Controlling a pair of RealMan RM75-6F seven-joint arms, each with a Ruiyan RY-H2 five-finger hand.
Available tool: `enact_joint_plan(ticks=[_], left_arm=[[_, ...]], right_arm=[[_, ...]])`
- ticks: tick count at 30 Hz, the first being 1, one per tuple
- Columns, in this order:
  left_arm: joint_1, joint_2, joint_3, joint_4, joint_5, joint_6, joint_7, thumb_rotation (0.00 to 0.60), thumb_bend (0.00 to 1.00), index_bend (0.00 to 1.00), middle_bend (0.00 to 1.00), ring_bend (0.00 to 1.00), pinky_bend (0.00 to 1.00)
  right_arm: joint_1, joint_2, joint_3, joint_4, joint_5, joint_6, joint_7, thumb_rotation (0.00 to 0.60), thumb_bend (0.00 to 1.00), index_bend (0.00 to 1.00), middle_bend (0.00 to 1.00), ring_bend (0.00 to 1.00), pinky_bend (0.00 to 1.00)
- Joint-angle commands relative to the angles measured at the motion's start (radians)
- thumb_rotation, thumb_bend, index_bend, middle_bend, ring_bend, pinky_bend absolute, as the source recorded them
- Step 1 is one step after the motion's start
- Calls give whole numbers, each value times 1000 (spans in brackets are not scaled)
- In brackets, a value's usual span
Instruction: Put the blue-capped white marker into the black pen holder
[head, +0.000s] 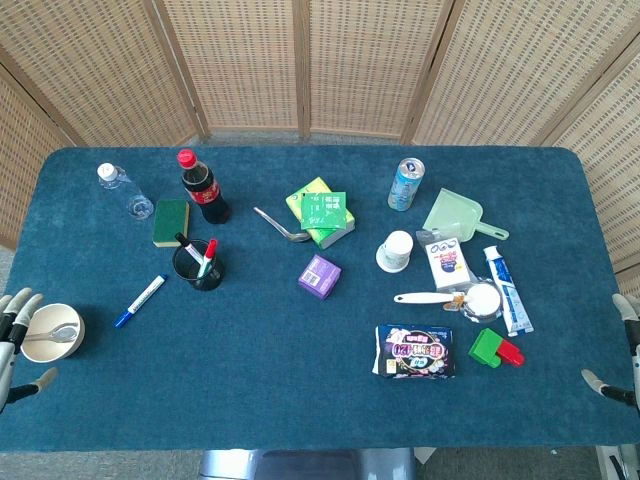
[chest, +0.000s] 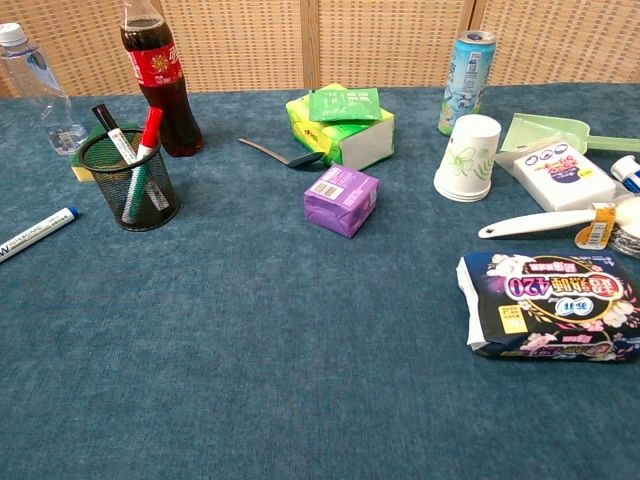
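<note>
The blue-capped white marker lies flat on the blue worktop, near the left edge, just left of and nearer than the black pen holder; nothing touches it. Its barrel carries dark lettering too small to read. At the near left edge the left robot hand hovers with fingers spread, holding nothing, beside a small bowl with a spoon in it. At the near right edge only a sliver of the right robot hand shows, fingers apart, empty. Near the right, a dark packet of sanitary pads reads "420" in large figures. Further back, the mesh pen holder stands upright with a red-capped and a black-capped marker inside. A purple box sits mid-worktop, with a barcode on its top. Behind the holder stands a cola bottle with a red label, its script unreadable. Green packets are stacked further back, and a blue-and-white can stands far right.
</note>
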Motion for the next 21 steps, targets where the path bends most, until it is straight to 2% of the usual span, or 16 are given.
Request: enact_joint_plan(ticks=[1,12,17,20,21], left_arm=[[1,1,0,1,0,1,-3,600,187,0,0,0,0],[10,16,-7,11,-8,12,-54,600,186,0,0,0,0],[-11,8,-31,39,-15,0,-107,600,187,5,0,0,0],[-38,-6,-54,62,-42,-35,-146,600,190,112,0,0,0],[-51,-9,-62,68,-60,-59,-159,600,199,184,0,0,0]], right_arm=[[-2,0,0,1,-5,8,6,600,0,40,0,0,0],[-2,0,-3,6,-14,9,26,600,0,42,0,0,0],[-1,2,-2,7,-9,4,44,600,0,50,0,0,0],[0,5,-4,8,-5,-4,56,600,0,55,0,0,0],[1,6,-4,8,-4,-6,60,600,0,56,0,0,0]])
